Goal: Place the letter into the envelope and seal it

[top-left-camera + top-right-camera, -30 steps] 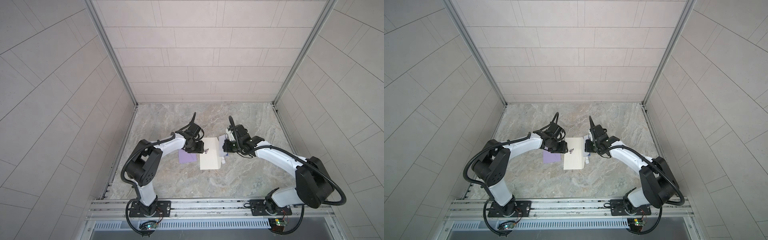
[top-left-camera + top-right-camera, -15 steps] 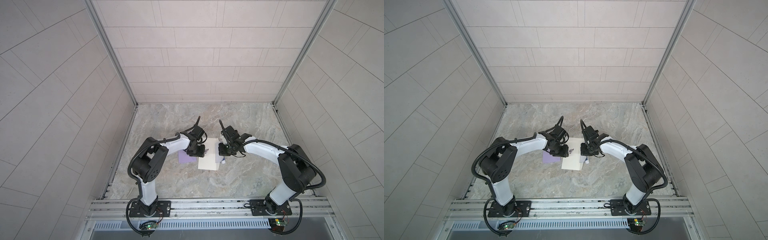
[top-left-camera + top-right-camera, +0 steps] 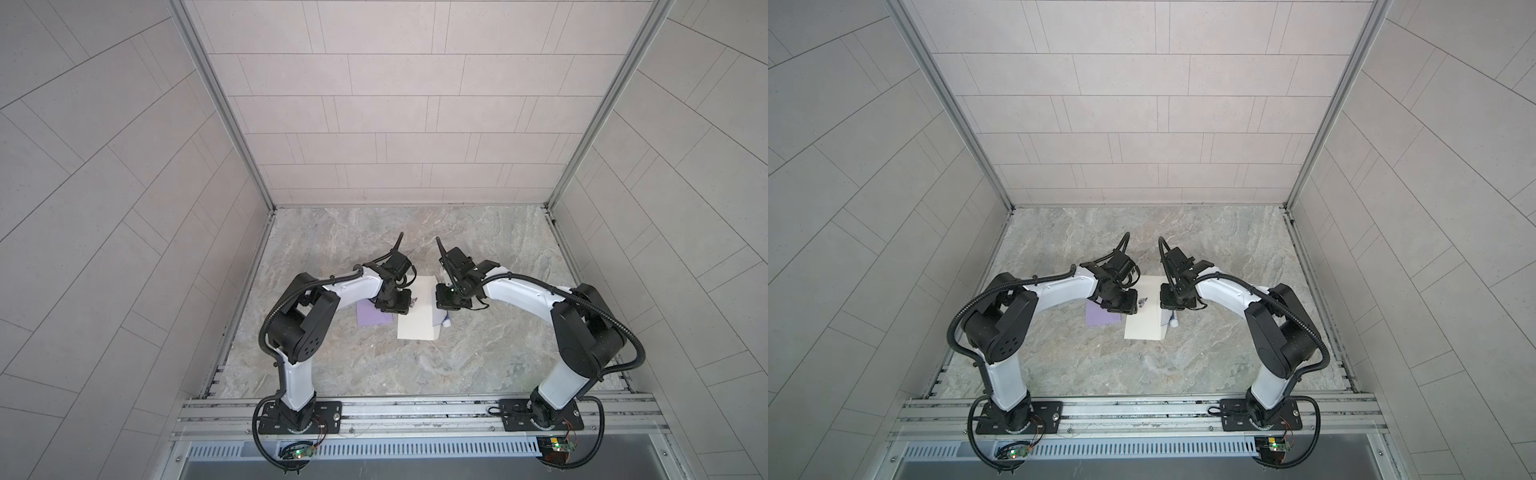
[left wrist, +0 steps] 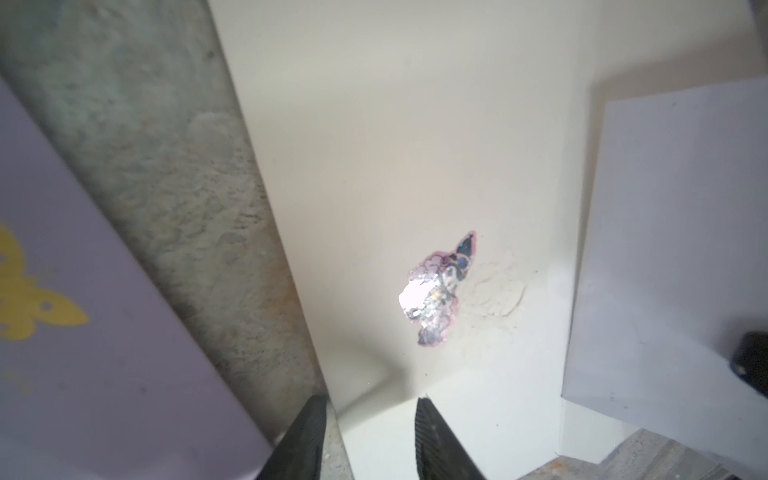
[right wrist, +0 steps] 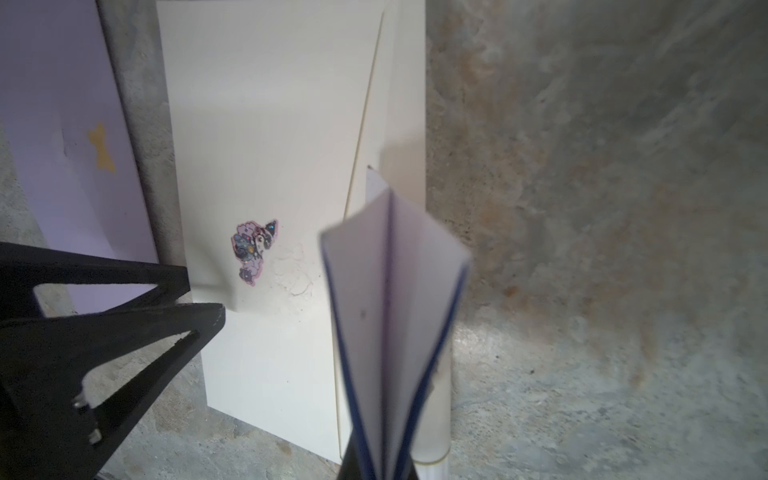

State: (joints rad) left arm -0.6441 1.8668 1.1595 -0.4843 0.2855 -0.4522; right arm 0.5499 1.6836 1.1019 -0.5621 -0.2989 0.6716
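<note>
Count on the marble tabletop (image 3: 374, 249): 1 cream envelope (image 3: 417, 318) lying flat, 1 shiny sticker (image 4: 440, 291) on its face, 1 purple card (image 3: 372, 322) with a yellow butterfly just beside it, 1 white tube (image 5: 434, 436) along the opposite edge. 2 arms in low: left gripper (image 4: 370, 440) jaws partway apart, straddling the envelope's lifted edge; right gripper (image 5: 378, 473) jaws clamped tight on 1 folded white letter (image 5: 390, 316), held up over the envelope's other edge

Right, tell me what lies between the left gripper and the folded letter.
A stretch of the envelope bearing a small sticker, seen in the right wrist view.
</note>
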